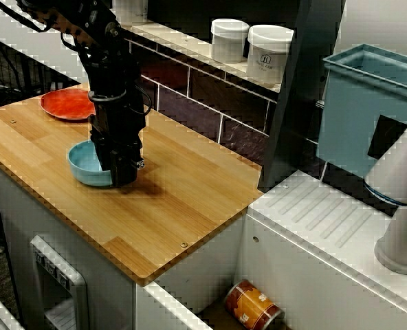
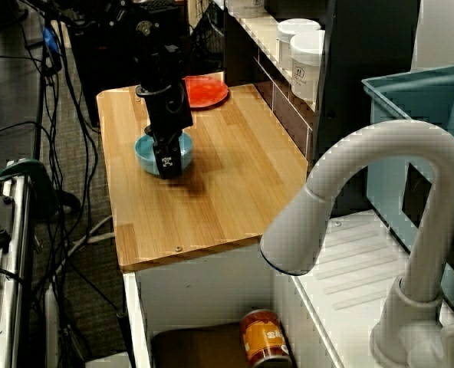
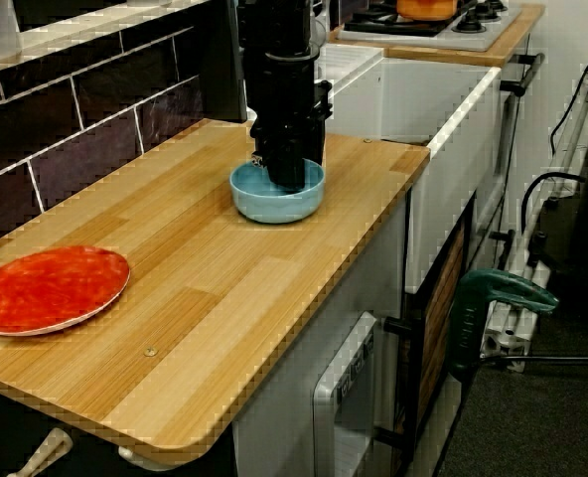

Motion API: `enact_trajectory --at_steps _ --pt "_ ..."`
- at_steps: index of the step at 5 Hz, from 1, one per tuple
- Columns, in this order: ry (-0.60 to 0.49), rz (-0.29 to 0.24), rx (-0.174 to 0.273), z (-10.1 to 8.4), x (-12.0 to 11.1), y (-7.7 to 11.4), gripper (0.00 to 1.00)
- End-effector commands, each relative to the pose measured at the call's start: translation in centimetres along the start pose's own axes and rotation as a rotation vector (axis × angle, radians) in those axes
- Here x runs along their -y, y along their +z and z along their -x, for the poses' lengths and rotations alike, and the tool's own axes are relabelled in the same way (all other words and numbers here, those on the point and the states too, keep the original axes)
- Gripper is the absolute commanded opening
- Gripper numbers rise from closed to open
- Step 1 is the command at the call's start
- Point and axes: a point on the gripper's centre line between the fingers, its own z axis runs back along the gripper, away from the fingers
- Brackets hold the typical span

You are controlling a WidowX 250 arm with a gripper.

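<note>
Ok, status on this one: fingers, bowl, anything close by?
Fingers down astride the blue bowl's rim, open or shut unclear. Bowl upright on the wooden counter. Red plate well apart.

Wooden counter (image 1: 190, 199), dark tiled wall (image 1: 203, 89) (pale grout), white drainboard (image 1: 327, 220), cables (image 2: 27, 153) across floor.

The bowl (image 1: 85, 165) is being carried on the bench (image 1: 190, 206) close to its front edge, about midway along. The gripper (image 1: 124, 177) is being held down astride the bowl's rim. The plate (image 1: 67, 104) is being borne at the back corner farthest from the sink (image 1: 203, 265). Two jars (image 1: 229, 40) are being kept on the ledge behind the back edge. A can (image 1: 253, 306) is being held in the sink.
</note>
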Motion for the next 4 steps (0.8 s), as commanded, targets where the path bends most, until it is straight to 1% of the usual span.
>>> enact_trajectory --at_steps 1,2,3,4 --pt "-0.025 -0.003 0.031 0.4 1.1 1.4 0.00" --pt "-0.048 0.006 0.022 0.8 2.4 1.4 0.00" --pt "-0.100 0.013 0.014 1.7 4.9 1.2 0.00" --pt "-0.157 -0.012 0.029 2.9 7.2 0.6 0.00"
